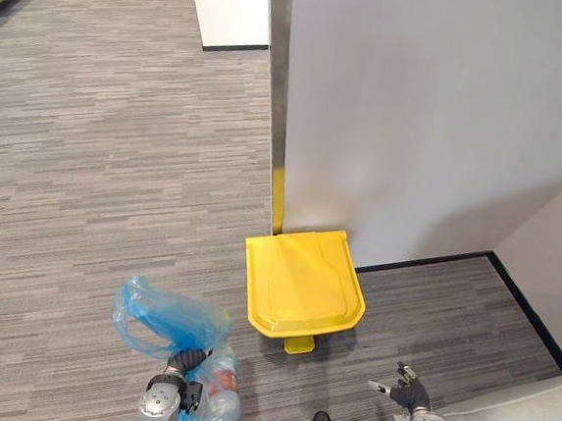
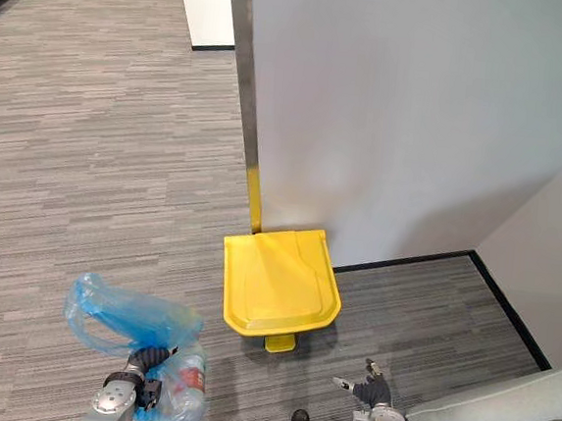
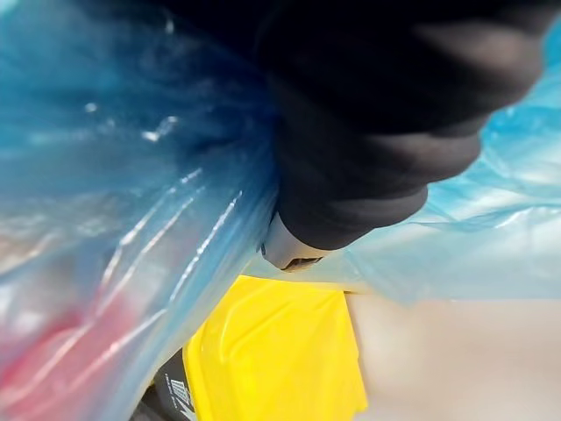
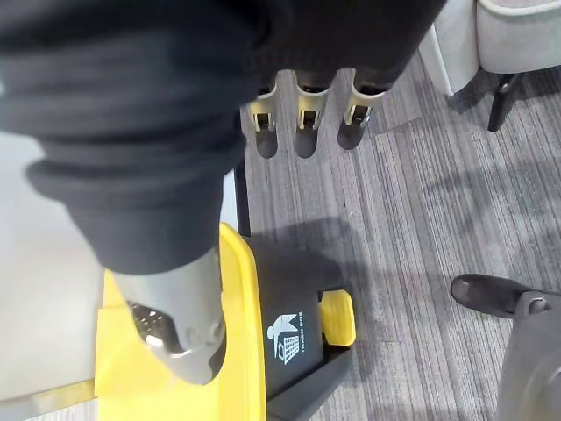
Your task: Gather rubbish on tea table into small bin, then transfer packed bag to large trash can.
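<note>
The left hand [image 1: 185, 366] is clamping the bunched neck of the blue rubbish bag [image 1: 165, 317], its fingers curling round the plastic. The bag is hanging beside it, near the yellow-lidded pedal bin [image 1: 302, 281] but apart from it, on the bin's left. A red-labelled bottle [image 1: 224, 383] is showing through the plastic. The right hand [image 1: 401, 390] is hovering near the bin's pedal [image 1: 299, 345], on its right, with fingers [image 4: 302, 103] relaxing apart and holding nothing. The bin's lid is lying shut.

Translucent blue bag [image 1: 168, 321] — neck bunched in the left hand [image 1: 187, 365], a red-labelled bottle [image 1: 222, 385] inside — hangs near the black trash can [image 1: 302, 281], to its left; yellow lid shut
</note>
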Controlling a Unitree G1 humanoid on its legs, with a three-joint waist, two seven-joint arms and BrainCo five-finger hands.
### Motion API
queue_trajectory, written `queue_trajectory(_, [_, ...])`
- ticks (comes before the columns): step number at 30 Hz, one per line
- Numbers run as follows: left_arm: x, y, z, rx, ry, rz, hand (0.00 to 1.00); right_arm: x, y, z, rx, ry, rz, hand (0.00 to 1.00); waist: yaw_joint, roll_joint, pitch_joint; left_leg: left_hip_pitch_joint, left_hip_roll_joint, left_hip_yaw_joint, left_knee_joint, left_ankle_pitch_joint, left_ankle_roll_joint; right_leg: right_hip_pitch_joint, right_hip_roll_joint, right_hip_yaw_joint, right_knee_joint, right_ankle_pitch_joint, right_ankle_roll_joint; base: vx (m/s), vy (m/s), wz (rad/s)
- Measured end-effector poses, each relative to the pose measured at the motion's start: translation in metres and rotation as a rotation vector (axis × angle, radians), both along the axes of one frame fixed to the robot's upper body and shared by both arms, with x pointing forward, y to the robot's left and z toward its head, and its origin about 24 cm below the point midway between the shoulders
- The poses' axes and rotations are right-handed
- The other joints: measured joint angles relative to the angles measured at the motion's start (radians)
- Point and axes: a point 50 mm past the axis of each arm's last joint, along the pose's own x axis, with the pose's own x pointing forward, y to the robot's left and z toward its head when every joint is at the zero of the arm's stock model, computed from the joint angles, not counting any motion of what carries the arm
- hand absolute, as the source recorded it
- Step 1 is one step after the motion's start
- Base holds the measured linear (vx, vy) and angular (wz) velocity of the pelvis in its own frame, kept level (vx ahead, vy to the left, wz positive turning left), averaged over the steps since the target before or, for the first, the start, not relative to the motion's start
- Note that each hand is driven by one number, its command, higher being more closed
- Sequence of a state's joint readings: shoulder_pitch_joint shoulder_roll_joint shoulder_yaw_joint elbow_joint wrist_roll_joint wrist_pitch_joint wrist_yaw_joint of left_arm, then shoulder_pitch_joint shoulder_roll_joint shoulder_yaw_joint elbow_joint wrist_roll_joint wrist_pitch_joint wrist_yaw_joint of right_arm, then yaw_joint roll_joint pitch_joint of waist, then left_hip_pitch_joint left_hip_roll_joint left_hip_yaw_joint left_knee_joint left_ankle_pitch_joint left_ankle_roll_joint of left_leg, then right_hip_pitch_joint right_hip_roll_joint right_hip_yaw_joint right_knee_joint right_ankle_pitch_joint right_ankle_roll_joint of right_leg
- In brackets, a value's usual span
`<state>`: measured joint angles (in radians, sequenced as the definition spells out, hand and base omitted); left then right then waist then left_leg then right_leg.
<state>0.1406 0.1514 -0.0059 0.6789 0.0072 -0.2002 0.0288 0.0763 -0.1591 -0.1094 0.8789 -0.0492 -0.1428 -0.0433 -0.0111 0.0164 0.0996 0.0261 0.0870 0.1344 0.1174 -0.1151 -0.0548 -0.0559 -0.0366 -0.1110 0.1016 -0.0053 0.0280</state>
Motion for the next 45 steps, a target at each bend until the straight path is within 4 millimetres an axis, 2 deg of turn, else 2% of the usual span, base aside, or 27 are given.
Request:
queue_trajectory(8, [0.0, 0.0, 0.0, 0.0, -0.001, 0.001, 1.0, 0.002, 0.0, 0.001, -0.001, -0.005, -0.001, 0.0, 0.003, -0.011, -0.006, -0.018, -0.002, -0.008, 0.015, -0.009, 0.007, -0.003, 0.003, -0.006, -0.012, 0.0, 0.003, 0.04, 0.006, 0.02])
queue_trajectory(10, [0.001, 0.002, 0.001, 0.001, -0.005, 0.01, 1.0, 0.008, 0.001, 0.003, -0.001, -0.021, 0.004, 0.0, 0.004, -0.011, -0.006, -0.047, -0.002, 0.0, 0.062, -0.04, 0.012, -0.041, -0.001, 0.005, 0.049, -0.032, 0.008, 0.05, 0.039, -0.13])
queue_trajectory(12, [0.001, 0.003, 0.001, 0.003, -0.002, 0.014, 1.0, 0.013, 0.001, 0.005, -0.003, -0.032, 0.006, 0.0, 0.003, -0.019, -0.001, -0.071, -0.022, 0.002, 0.153, -0.103, 0.029, -0.111, -0.04, 0.017, 0.245, -0.136, 0.037, 0.06, 0.078, -0.01])
queue_trajectory(13, [0.001, 0.003, 0.001, 0.003, 0.0, 0.013, 1.0, 0.012, 0.001, 0.005, -0.004, -0.031, 0.005, 0.0, 0.001, -0.019, 0.0, -0.071, -0.024, 0.0, 0.162, -0.11, 0.031, -0.113, -0.045, 0.017, 0.265, -0.145, 0.044, 0.05, 0.084, 0.25])
queue_trajectory(14, [0.002, 0.002, 0.001, 0.002, 0.004, 0.009, 1.0, 0.009, 0.001, 0.003, 0.001, -0.021, -0.007, 0.0, -0.006, -0.02, 0.006, -0.05, -0.034, -0.021, 0.182, -0.153, 0.059, -0.137, -0.072, 0.017, 0.398, -0.165, 0.081, 0.04, 0.06, 0.39])
queue_trajectory(15, [0.006, 0.002, 0.005, 0.004, -0.017, 0.006, 1.0, 0.008, 0.003, 0.002, 0.008, -0.016, -0.016, 0.0, -0.012, -0.017, 0.026, -0.027, -0.036, -0.041, 0.223, -0.18, 0.072, -0.221, -0.082, 0.025, 0.595, -0.162, 0.139, 0.07, 0.058, 0.43])
queue_trajectory(16, [0.008, 0.002, 0.006, 0.005, -0.026, 0.002, 1.0, 0.005, 0.005, 0.0, 0.015, -0.008, -0.021, 0.0, -0.014, -0.005, 0.035, -0.023, -0.033, -0.051, 0.246, -0.198, 0.075, -0.249, -0.079, 0.038, 0.639, -0.187, 0.134, 0.11, 0.048, 0.3])
queue_trajectory(17, [0.01, 0.002, 0.008, 0.009, -0.034, -0.003, 1.0, 0.003, 0.007, -0.001, 0.022, -0.003, -0.024, 0.0, -0.008, -0.01, 0.035, -0.019, -0.029, -0.056, 0.268, -0.215, 0.076, -0.266, -0.073, 0.042, 0.632, -0.213, 0.118, 0.15, 0.033, 0.21])
queue_trajectory(18, [0.016, 0.003, 0.011, 0.019, -0.047, -0.015, 1.0, 0.002, 0.011, 0.0, 0.033, -0.009, -0.026, 0.0, 0.001, -0.018, 0.045, -0.006, -0.023, -0.065, 0.304, -0.247, 0.077, -0.295, -0.068, 0.039, 0.55, -0.211, 0.108, 0.16, 0.004, 0.44])
queue_trajectory(20, [0.029, 0.008, 0.019, 0.048, -0.085, -0.02, 1.0, 0.002, 0.012, 0.0, 0.035, -0.015, -0.035, 0.0, -0.007, -0.053, 0.063, 0.01, -0.04, -0.102, 0.325, -0.266, 0.07, -0.279, -0.075, 0.008, 0.265, -0.12, 0.114, 0.18, -0.078, 0.72])
queue_trajectory(21, [0.032, 0.007, 0.02, 0.045, -0.093, -0.019, 1.0, 0.001, 0.01, 0.0, 0.03, -0.012, -0.05, 0.0, -0.008, -0.053, 0.065, 0.01, -0.041, -0.118, 0.336, -0.272, 0.06, -0.259, -0.079, -0.005, 0.246, -0.102, 0.102, 0.24, -0.115, 0.64])
queue_trajectory(22, [0.04, 0.0, 0.024, 0.028, -0.12, -0.024, 1.0, 0.004, 0.002, 0.003, 0.016, -0.024, -0.08, 0.0, -0.005, -0.034, 0.072, 0.014, -0.019, -0.147, 0.344, -0.283, 0.042, -0.229, -0.064, -0.022, 0.223, -0.081, 0.104, 0.25, -0.1, 0.6])
queue_trajectory(23, [0.049, -0.004, 0.029, 0.025, -0.149, -0.04, 1.0, 0.009, -0.001, 0.007, 0.011, -0.054, -0.103, 0.0, -0.002, -0.018, 0.086, 0.02, -0.016, -0.164, 0.326, -0.278, 0.034, -0.232, -0.063, -0.028, 0.252, -0.11, 0.108, 0.24, -0.086, 0.54])
queue_trajectory(26, [0.05, -0.004, 0.03, 0.026, -0.156, -0.047, 1.0, 0.007, 0.0, 0.008, 0.019, -0.066, -0.122, 0.0, -0.001, -0.019, 0.099, 0.092, -0.016, -0.187, 0.279, -0.281, 0.02, -0.233, -0.069, -0.023, 0.386, -0.189, 0.078, 0.24, -0.126, 0.44])
queue_trajectory(29, [0.051, -0.004, 0.032, 0.028, -0.164, -0.047, 1.0, 0.009, 0.001, 0.011, 0.037, -0.102, -0.167, 0.0, 0.0, -0.017, 0.094, 0.115, 0.008, -0.188, 0.259, -0.296, -0.002, -0.232, -0.054, -0.035, 0.421, -0.201, 0.057, 0.25, -0.123, 0.13])
queue_trajectory(30, [0.05, -0.003, 0.032, 0.029, -0.162, -0.046, 1.0, 0.01, -0.002, 0.013, 0.036, -0.116, -0.183, 0.0, 0.0, -0.016, 0.091, 0.118, 0.022, -0.181, 0.25, -0.294, -0.006, -0.231, -0.041, -0.04, 0.418, -0.198, 0.051, 0.19, -0.078, -0.13])
queue_trajectory(32, [0.05, -0.003, 0.031, 0.027, -0.159, -0.047, 1.0, 0.009, -0.006, 0.014, 0.036, -0.116, -0.196, 0.0, 0.0, -0.028, 0.082, 0.129, 0.041, -0.149, 0.215, -0.275, -0.036, -0.232, -0.023, -0.041, 0.404, -0.188, 0.038, 0.18, -0.078, -0.18])
queue_trajectory(34, [0.05, -0.004, 0.031, 0.02, -0.157, -0.057, 1.0, 0.01, -0.006, 0.013, 0.036, -0.114, -0.193, 0.0, 0.0, -0.029, 0.081, 0.134, 0.046, -0.123, 0.202, -0.27, -0.044, -0.235, -0.012, -0.029, 0.392, -0.18, 0.025, 0.07, -0.022, -0.25])
queue_trajectory(37, [0.049, -0.004, 0.031, 0.017, -0.154, -0.061, 1.0, 0.008, 0.004, 0.008, 0.056, -0.077, -0.156, 0.0, 0.001, -0.039, 0.072, 0.132, 0.04, -0.09, 0.199, -0.264, -0.037, -0.25, -0.01, 0.001, 0.386, -0.167, 0.012, -0.01, 0.005, -0.27])
queue_trajectory(41, [0.04, -0.003, 0.025, 0.018, -0.127, -0.051, 1.0, -0.001, 0.017, 0.001, 0.091, -0.048, -0.155, 0.0, 0.001, -0.047, 0.04, 0.118, 0.033, -0.071, 0.197, -0.261, -0.036, -0.264, -0.007, 0.02, 0.365, -0.145, 0.023, -0.07, 0.01, -0.09])
queue_trajectory(45, [0.031, 0.0, 0.02, 0.02, -0.1, -0.038, 1.0, -0.001, 0.017, 0.001, 0.091, -0.041, -0.152, 0.0, 0.005, -0.044, 0.036, 0.11, 0.035, -0.07, 0.186, -0.261, -0.036, -0.273, 0.001, 0.022, 0.349, -0.126, 0.017, -0.09, -0.029, -0.05])
